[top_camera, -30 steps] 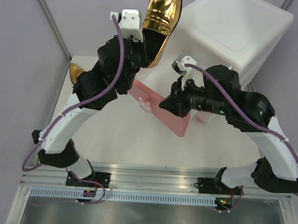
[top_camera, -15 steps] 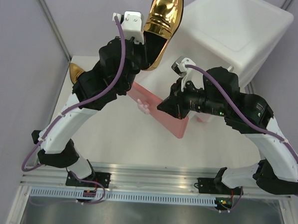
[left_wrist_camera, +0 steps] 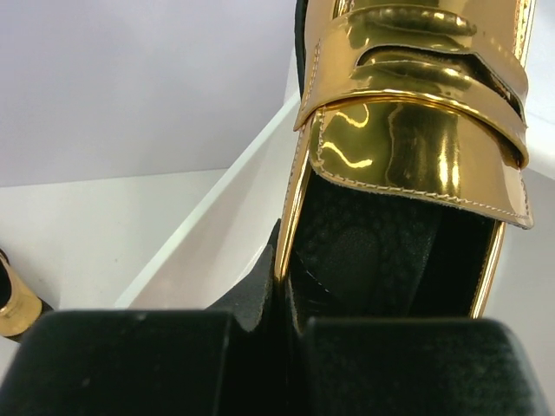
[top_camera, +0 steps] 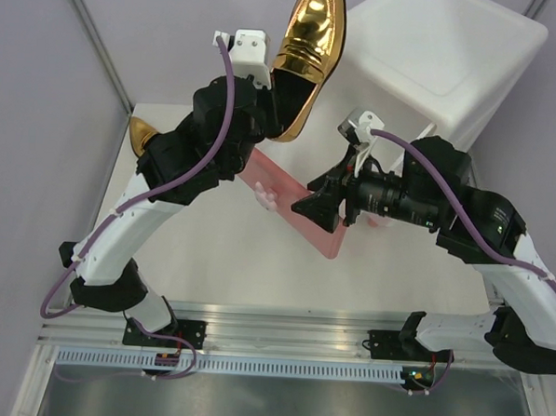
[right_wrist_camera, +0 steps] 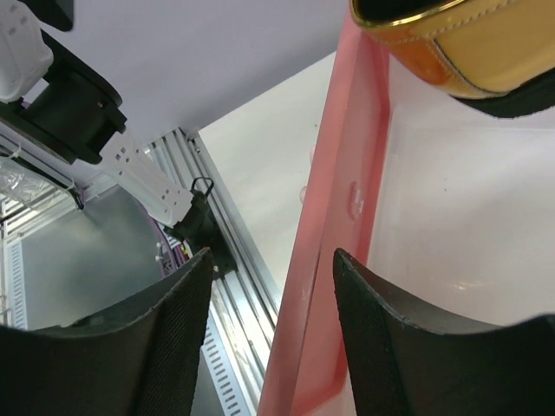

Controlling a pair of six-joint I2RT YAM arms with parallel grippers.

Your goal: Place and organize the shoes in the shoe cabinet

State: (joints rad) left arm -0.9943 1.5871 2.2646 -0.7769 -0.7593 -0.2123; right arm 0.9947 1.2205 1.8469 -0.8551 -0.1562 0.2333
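Observation:
My left gripper (top_camera: 281, 113) (left_wrist_camera: 289, 279) is shut on the side rim of a shiny gold shoe (top_camera: 306, 56) (left_wrist_camera: 416, 130), held high in the air with its pointed toe toward the white shoe cabinet (top_camera: 444, 58). A second gold shoe (top_camera: 141, 131) (left_wrist_camera: 12, 303) lies at the table's left edge. The cabinet's pink drawer (top_camera: 292, 204) (right_wrist_camera: 338, 217) stands pulled out, bunny knob (top_camera: 271, 198) facing forward. My right gripper (top_camera: 314, 202) (right_wrist_camera: 273, 269) is open, its fingers either side of the drawer's front panel, not touching it. In the right wrist view the held shoe (right_wrist_camera: 451, 43) hangs above the drawer.
The aluminium rail (top_camera: 281, 325) runs along the near table edge. A wall corner post (top_camera: 96, 40) stands at the back left. The cabinet fills the back right of the table.
My right gripper has opened and let go of the drawer front, and that arm has shifted right. The left arm has carried the gold shoe a little lower.

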